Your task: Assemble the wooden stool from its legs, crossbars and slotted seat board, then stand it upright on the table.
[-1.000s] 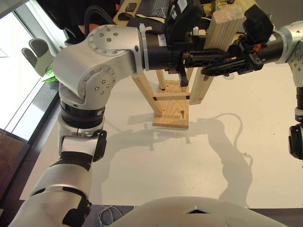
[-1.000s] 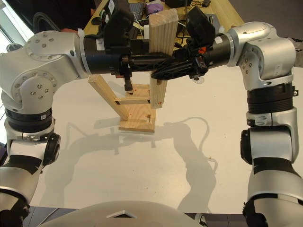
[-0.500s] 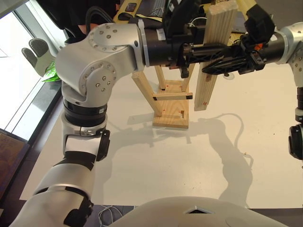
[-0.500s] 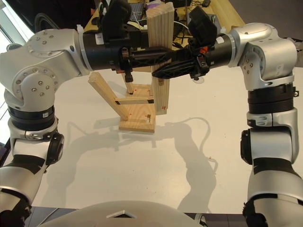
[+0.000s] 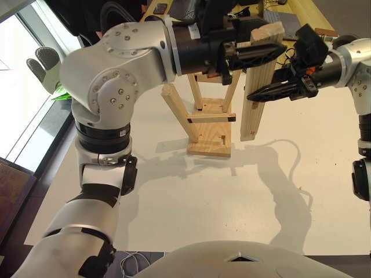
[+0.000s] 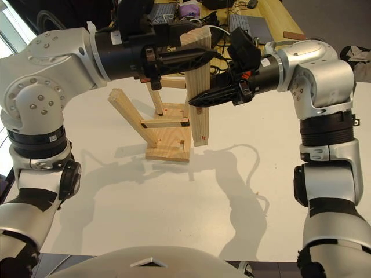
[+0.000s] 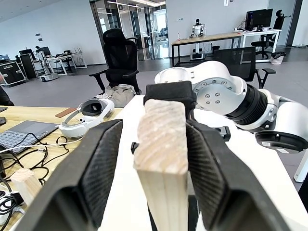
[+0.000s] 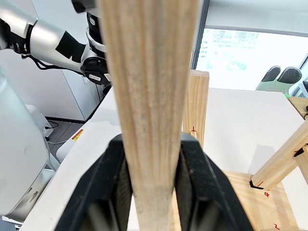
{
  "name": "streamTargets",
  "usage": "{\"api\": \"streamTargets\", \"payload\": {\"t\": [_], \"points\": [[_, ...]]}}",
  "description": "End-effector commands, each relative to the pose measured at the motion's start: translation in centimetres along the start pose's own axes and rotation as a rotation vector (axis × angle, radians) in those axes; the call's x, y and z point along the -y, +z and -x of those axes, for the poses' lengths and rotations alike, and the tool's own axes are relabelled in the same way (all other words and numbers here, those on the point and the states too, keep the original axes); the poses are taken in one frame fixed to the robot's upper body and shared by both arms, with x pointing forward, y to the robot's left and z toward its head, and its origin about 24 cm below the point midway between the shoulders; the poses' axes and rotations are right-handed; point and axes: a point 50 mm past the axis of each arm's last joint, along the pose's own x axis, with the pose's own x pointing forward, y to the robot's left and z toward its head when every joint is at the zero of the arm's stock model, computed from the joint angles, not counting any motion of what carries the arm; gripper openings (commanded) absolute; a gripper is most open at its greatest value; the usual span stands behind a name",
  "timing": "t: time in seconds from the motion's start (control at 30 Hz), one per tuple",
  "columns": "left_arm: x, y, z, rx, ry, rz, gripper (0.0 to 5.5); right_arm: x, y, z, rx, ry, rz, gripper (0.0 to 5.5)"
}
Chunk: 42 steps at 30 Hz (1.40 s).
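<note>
White table [image 5: 278, 191] with a cluttered wooden desk [image 6: 272, 14] behind it at the far side, plus an office room with a black office chair [image 7: 120, 53] in the left wrist view.

The stool is half built and sits upside down: the slotted seat board [image 5: 210, 145] lies flat on the table about mid-scene. A slanted leg [image 5: 177, 113] rises from it and leans out to the left, thinner legs [image 5: 197, 95] stand at its far side, and a crossbar [image 5: 210, 119] runs across between them.

The loose leg [image 5: 253, 119] hangs nearly upright just right of the seat board, with its lower end down by the board's right edge. Can't tell if that end actually touches the table or just floats above it.

The right gripper [image 5: 258, 92] comes in from the right and has the leg around its middle. In the right wrist view both black fingers [image 8: 120, 178] are pressed flat against the wood, so that's a solid pinch.

The left gripper [image 5: 272, 52] reaches across from the left at the leg's top end. Its fingers [image 7: 101, 173] sit either side of the end grain, spread a bit wider than the wood, and a sliver of gap shows between one pad and the leg.
</note>
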Motion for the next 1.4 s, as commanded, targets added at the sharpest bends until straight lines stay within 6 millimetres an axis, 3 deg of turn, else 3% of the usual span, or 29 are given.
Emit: {"api": "streamTargets", "payload": {"t": [0.03, 0.17, 0.57, 0.6, 0.83, 1.2, 1.4], "points": [[0.3, 0.4, -0.2, 0.019, -0.024, 0.021, 1.99, 0.1, 0.2, 0.3, -0.011, -0.023, 0.019, 0.99], [0.7, 0.4, -0.2, 0.038, -0.051, 0.047, 1.16, 0.5, 0.4, 0.3, -0.001, -0.045, 0.034, 0.99], [0.6, 0.1, -0.2, 0.015, -0.051, 0.051, 1.09, 0.9, 1.2, -0.1, 0.017, -0.069, 0.086, 0.99], [0.6, 0.1, -0.2, 0.014, -0.051, 0.051, 1.09, 0.9, 1.3, -0.1, 0.020, -0.069, 0.091, 1.36], [0.5, 0.0, -0.2, 0.005, -0.047, 0.048, 1.02, 1.2, 1.7, -0.4, 0.027, -0.074, 0.107, 2.48], [0.6, -0.9, 0.0, -0.054, -0.042, 0.009, 1.02, 1.3, 3.9, 0.1, 0.025, -0.029, 0.141, 2.48], [0.5, -1.1, 0.0, -0.058, -0.033, 0.000, 1.02, 1.3, 3.8, 0.0, 0.019, -0.015, 0.135, 1.56]]}}
